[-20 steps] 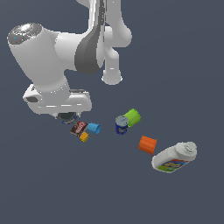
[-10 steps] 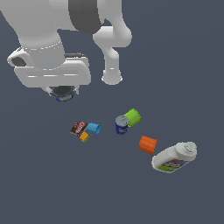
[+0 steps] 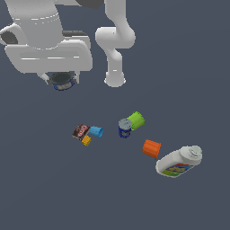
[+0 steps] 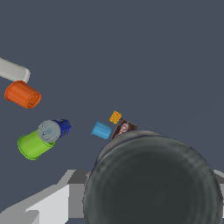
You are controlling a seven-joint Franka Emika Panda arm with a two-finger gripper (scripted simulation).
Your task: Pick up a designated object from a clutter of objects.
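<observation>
With the small, low round tin [image 3: 62,81], dark grey on top and bluish at the side, clamped in the gripper [image 3: 62,83] well above the red-brown packet [image 3: 80,131], the arm should lift straight and steady, grip unslackened

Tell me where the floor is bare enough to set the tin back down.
The gripper holds the low round dark-topped tin aloft. Bare floor lies under it, up to the red-brown packet, and nearer the camera than the whole row. It is crowded from the packet past the blue cup to the large white bottle.
</observation>
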